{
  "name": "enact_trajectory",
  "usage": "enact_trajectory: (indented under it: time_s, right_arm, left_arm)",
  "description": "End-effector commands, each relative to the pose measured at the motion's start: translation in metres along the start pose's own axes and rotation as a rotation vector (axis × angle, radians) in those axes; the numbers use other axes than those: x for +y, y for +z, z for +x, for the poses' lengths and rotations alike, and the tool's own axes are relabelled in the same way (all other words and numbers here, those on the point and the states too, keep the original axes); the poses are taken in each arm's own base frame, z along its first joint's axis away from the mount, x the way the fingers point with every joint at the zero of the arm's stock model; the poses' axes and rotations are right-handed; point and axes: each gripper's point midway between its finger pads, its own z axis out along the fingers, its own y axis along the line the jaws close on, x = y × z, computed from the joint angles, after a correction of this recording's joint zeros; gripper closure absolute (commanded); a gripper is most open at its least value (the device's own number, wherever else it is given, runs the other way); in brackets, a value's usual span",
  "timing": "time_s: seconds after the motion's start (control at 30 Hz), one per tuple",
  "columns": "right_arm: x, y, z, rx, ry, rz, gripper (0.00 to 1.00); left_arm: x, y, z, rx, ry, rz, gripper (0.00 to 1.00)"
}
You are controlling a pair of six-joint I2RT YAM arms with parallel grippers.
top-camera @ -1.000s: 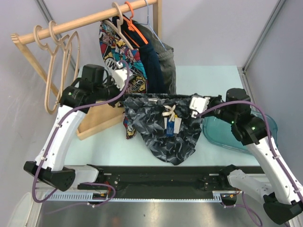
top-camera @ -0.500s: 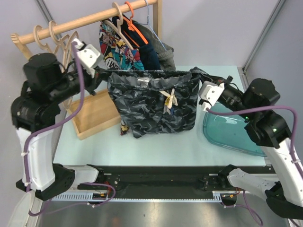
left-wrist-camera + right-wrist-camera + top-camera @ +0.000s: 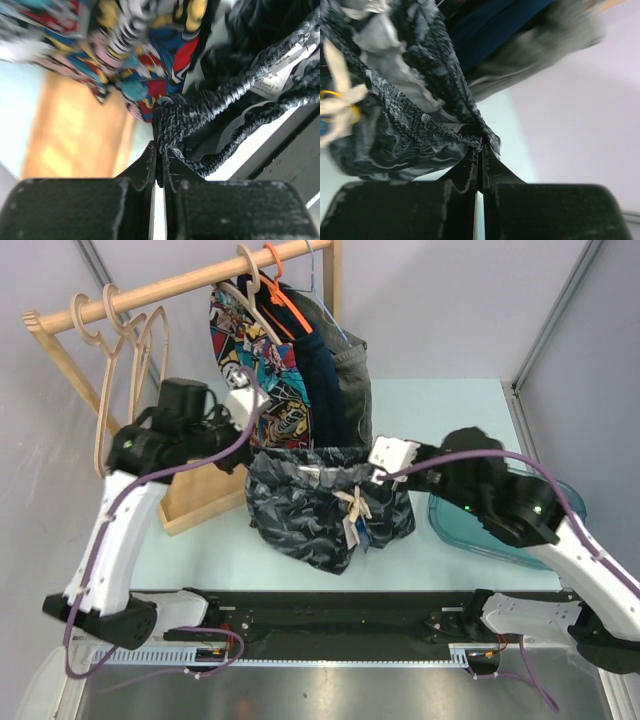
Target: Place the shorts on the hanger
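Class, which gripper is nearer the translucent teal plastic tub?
Right. The right gripper sits close beside the tub; the left gripper is beyond the dark marbled shorts both hold.

Dark marbled shorts [image 3: 322, 512], waistband up, slack; pale wooden hanger [image 3: 104, 390] on rail [image 3: 180, 285]

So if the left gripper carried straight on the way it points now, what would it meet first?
The left gripper is pinching the waistband of the shorts, so that fabric is first in line. Past it, the hanging comic-print shorts look next, though depth is unclear.
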Motion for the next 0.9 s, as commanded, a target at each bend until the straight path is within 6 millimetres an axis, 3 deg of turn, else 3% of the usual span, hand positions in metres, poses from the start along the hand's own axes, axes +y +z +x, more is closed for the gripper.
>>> enact_trajectory:
  time_s: [0.0,0.13,0.17,0.3,0.37,0.43,0.57,0.67,0.7,0.77,0.8,0.87]
  right_arm:
    - [0.046,0.014,0.024,0.117,0.153,-0.117,1.00]
    - [0.105,0.043,0.038,0.133,0.184,-0.299,1.00]
    - [0.116,0.051,0.043,0.144,0.185,-0.330,1.00]
    - [0.177,0.074,0.066,0.186,0.199,-0.514,1.00]
    - [0.198,0.083,0.075,0.203,0.220,-0.558,1.00]
    - [0.214,0.094,0.082,0.206,0.219,-0.590,1.00]
    - [0.240,0.091,0.097,0.229,0.208,-0.676,0.98]
    - [0.253,0.077,0.094,0.217,0.217,-0.768,0.72]
    - [0.255,0.073,0.092,0.209,0.224,-0.788,0.56]
    - [0.252,0.065,0.089,0.198,0.232,-0.789,0.43]
    - [0.247,0.062,0.086,0.188,0.239,-0.776,0.39]
    - [0.225,0.056,0.073,0.136,0.284,-0.701,0.29]
  left_arm:
    - [0.003,0.040,0.019,0.034,-0.026,0.032,0.93]
    - [-0.003,0.083,0.064,0.135,-0.016,0.099,0.96]
    - [-0.007,0.098,0.085,0.173,-0.021,0.125,0.96]
    - [-0.016,0.134,0.140,0.292,-0.038,0.180,0.94]
    - [-0.018,0.150,0.158,0.334,-0.055,0.197,0.92]
    - [-0.017,0.160,0.162,0.336,-0.069,0.200,0.91]
    - [-0.023,0.170,0.175,0.372,-0.071,0.238,0.84]
    - [-0.027,0.168,0.185,0.403,-0.046,0.263,0.76]
    - [-0.027,0.165,0.185,0.403,-0.028,0.268,0.70]
    - [-0.031,0.157,0.182,0.396,-0.018,0.292,0.61]
    - [-0.033,0.147,0.172,0.355,0.015,0.297,0.51]
    - [-0.039,0.132,0.154,0.288,0.032,0.324,0.42]
